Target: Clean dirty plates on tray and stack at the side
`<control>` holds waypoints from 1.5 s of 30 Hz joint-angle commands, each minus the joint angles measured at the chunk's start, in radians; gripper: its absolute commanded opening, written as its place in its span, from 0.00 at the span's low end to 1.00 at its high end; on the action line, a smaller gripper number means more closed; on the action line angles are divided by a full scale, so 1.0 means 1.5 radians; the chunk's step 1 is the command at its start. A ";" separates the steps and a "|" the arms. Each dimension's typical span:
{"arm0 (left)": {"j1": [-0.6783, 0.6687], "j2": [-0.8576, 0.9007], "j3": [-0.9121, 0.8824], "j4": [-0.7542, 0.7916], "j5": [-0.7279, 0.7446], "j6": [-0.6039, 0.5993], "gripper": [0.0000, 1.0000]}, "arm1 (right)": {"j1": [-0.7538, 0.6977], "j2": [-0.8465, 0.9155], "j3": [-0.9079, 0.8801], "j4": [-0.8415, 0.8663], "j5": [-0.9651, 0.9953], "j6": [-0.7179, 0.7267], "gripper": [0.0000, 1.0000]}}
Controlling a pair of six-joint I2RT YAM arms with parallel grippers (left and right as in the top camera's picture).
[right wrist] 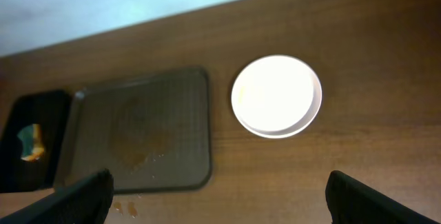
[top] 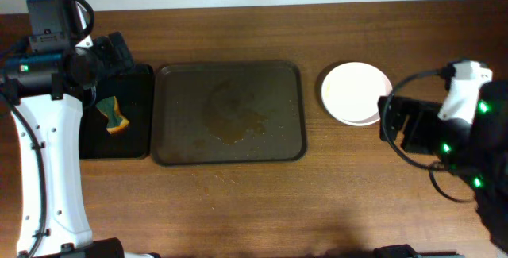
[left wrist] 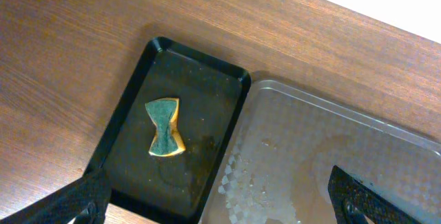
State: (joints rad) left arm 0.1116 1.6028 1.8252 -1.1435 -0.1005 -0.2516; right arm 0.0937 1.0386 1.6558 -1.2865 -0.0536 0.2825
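The tray (top: 230, 66) lies in the middle of the table with no plate on it; only a thin orange-brown smear (top: 235, 132) is seen on its floor. The plates (top: 355, 93) are stacked on the table just right of the tray, plain white on top, though the number in the stack cannot be told from above. The sponge (top: 116, 113) lies in the black tray (top: 140, 143) at the left. The left gripper (left wrist: 217, 196) is spread wide and empty above the seam between the two trays, and the right gripper (right wrist: 219, 189) is likewise spread wide, holding nothing, with the stack ahead of it. The task is judged to be at or near its end, so the main risk lies in careless movement. The right arm sits near the stack in the overhead view, and the plates could be nudged askew or pushed off by a sweep of it or its cable. If the sponge were taken up again, sauce could be carried back onto a clean plate. A plate hidden lower in the stack could also have been left streaked, which cannot be checked here.
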 commanded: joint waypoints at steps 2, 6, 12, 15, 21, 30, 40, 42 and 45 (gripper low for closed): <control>0.002 0.002 -0.002 -0.001 0.007 -0.002 0.99 | 0.003 -0.032 0.005 -0.003 0.005 -0.014 0.99; 0.002 0.002 -0.002 -0.001 0.007 -0.002 0.99 | 0.003 -0.034 0.005 -0.051 -0.005 -0.024 0.98; 0.002 0.002 -0.002 -0.001 0.007 -0.002 0.99 | -0.011 -0.073 -0.058 -0.007 0.034 -0.029 0.98; 0.002 0.002 -0.002 -0.001 0.007 -0.001 0.99 | -0.011 -0.167 -0.197 0.129 0.084 -0.073 0.98; 0.002 0.002 -0.002 -0.001 0.007 -0.001 0.99 | -0.030 -0.382 -0.500 0.398 0.072 -0.133 0.98; 0.002 0.002 -0.002 -0.001 0.007 -0.002 0.99 | -0.041 -0.611 -0.918 0.713 0.006 -0.133 0.98; 0.002 0.002 -0.002 -0.001 0.007 -0.002 0.99 | -0.026 -0.690 -1.100 0.884 0.006 -0.133 0.98; 0.002 0.002 -0.002 -0.001 0.007 -0.001 0.99 | -0.026 -0.690 -1.100 0.871 0.006 -0.134 0.98; 0.002 0.002 -0.002 -0.001 0.007 -0.001 0.99 | -0.026 -0.690 -1.100 0.817 0.002 -0.130 0.98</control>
State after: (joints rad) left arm 0.1116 1.6028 1.8233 -1.1465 -0.0998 -0.2516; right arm 0.0483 0.0147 0.0151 -0.0074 -0.0357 0.0891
